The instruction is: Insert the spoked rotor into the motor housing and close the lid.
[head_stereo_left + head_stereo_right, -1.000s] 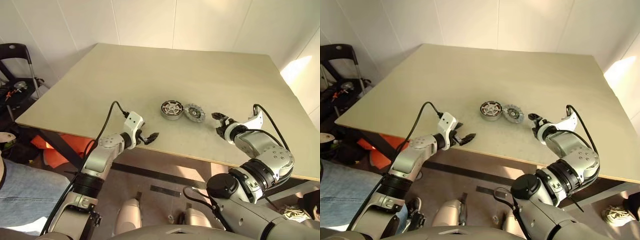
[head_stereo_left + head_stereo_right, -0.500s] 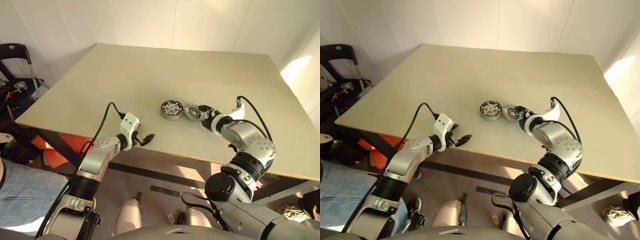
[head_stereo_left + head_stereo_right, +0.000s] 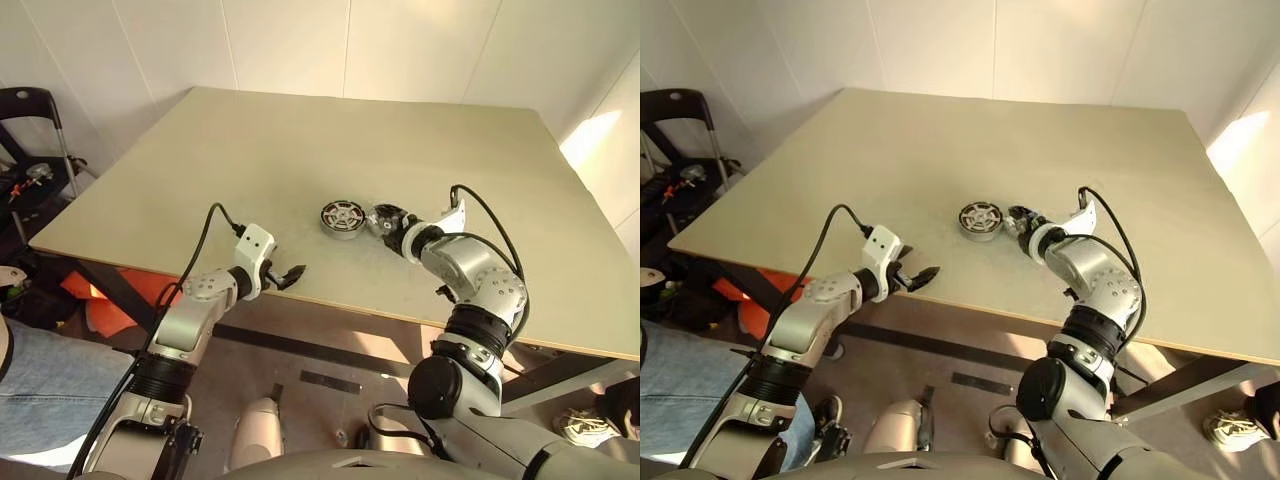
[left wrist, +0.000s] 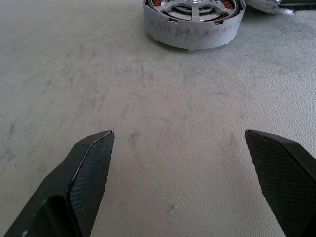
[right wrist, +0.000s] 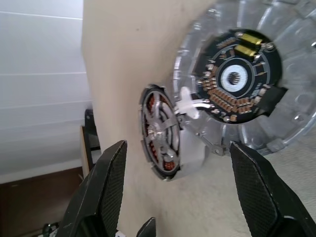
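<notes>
Two round metal parts sit side by side near the centre of the pale beige table (image 3: 300, 150): a shallow silver motor housing (image 3: 343, 219) with a spoked disc (image 5: 159, 132) seated over its copper-red windings, and just to its right a grey notched lid (image 5: 247, 74).

Compared with a second ago, the right gripper (image 3: 386, 218) has swung in from the right of the picture and now sits at the lid, largely covering it in the head views. The left gripper (image 3: 291, 275) has hardly shifted, hovering at the lower left near the table's front edge, well apart from the housing.

Both pairs of black fingers stand wide and hold nothing. The right wrist view adds what the head views hide: the lid's dark inner circuit ring with small copper-coloured parts, possibly tilted against the housing, though contact is unclear. No readable writing appears.
</notes>
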### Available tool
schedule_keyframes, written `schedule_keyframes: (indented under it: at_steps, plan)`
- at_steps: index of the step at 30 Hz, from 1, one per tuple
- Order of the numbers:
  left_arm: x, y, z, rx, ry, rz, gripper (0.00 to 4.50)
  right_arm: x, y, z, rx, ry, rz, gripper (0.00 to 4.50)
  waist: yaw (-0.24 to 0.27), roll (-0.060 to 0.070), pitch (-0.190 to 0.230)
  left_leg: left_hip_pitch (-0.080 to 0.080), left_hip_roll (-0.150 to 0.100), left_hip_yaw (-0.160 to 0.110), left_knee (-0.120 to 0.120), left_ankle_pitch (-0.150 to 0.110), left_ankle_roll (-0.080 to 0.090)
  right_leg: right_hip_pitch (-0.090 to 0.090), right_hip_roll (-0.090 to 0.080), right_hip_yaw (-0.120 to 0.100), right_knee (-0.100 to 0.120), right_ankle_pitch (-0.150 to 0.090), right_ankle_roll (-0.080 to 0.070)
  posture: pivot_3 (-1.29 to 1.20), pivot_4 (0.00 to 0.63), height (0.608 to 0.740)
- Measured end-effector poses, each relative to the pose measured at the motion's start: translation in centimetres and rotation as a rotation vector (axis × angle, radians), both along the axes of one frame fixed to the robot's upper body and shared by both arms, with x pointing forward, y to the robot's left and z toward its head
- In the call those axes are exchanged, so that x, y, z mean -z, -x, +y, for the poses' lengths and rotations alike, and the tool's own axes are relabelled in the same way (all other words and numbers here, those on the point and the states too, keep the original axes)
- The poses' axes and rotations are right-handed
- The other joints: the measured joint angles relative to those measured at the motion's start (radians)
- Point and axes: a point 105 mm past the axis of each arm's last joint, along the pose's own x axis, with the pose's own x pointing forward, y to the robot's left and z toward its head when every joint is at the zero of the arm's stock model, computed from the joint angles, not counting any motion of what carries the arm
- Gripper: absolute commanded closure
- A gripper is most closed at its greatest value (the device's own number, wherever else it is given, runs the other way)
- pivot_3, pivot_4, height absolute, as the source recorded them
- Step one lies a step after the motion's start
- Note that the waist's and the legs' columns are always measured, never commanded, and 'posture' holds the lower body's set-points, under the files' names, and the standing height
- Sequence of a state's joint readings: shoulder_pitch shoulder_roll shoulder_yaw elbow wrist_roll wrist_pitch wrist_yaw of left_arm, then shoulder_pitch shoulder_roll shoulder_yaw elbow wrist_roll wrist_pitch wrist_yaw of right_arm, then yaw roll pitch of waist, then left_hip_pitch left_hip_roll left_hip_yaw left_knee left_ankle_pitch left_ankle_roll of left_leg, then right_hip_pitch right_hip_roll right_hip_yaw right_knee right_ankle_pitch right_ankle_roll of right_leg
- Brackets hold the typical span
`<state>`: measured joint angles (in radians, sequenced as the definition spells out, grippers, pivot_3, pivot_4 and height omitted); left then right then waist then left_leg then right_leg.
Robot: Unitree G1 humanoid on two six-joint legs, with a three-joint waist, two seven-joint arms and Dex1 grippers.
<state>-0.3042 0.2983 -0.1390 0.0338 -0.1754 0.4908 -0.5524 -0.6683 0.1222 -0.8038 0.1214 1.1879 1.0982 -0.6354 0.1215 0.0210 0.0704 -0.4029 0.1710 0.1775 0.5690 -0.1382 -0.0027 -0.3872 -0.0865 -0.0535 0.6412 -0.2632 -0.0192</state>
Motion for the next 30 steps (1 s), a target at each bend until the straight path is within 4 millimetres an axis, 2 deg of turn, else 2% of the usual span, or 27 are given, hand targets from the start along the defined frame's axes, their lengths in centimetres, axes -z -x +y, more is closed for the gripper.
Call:
schedule_keyframes:
  at_steps: [4,10,15,22,30]
  plan:
    - [0.0,0.0,-0.3,0.002,0.012,0.002,0.0,-0.6,0.8,0.0,0.002,0.008,0.002,0.81,0.003,0.0,0.0,-0.001,0.0,0.0,0.0,0.0,0.0,0.001,0.0,0.0,0.0,0.0,0.0,0.0,0.0,0.74]
    - [0.0,0.0,-0.7,0.008,0.023,0.003,0.0,2.3,3.2,-1.0,0.04,0.005,0.12,0.81,0.003,0.0,0.0,-0.002,0.0,0.0,0.0,0.0,0.0,0.0,0.0,0.0,-0.001,0.0,0.001,0.0,0.0,0.74]
    - [0.0,0.1,-0.6,0.013,0.018,0.004,0.0,2.5,3.6,-1.4,0.055,0.022,0.122,0.81,0.002,0.0,0.0,-0.001,0.0,0.0,0.0,0.0,0.0,0.0,0.0,0.0,-0.001,-0.001,0.0,0.0,0.0,0.74]
    - [-0.1,0.0,-0.3,0.018,0.004,-0.001,0.0,2.6,1.7,-1.6,0.084,-0.004,0.077,0.81,0.002,-0.001,0.0,-0.002,0.0,0.0,0.001,0.0,0.0,0.0,0.0,0.0,-0.001,0.0,0.0,0.0,0.0,0.74]
    - [-0.3,-0.1,-0.3,0.024,0.001,-0.004,0.0,1.4,-1.1,-3.1,0.14,0.03,-0.006,0.81,0.002,-0.001,0.0,-0.004,0.0,0.0,0.003,0.0,0.0,0.0,0.0,0.0,-0.001,0.001,0.001,0.0,0.0,0.74]
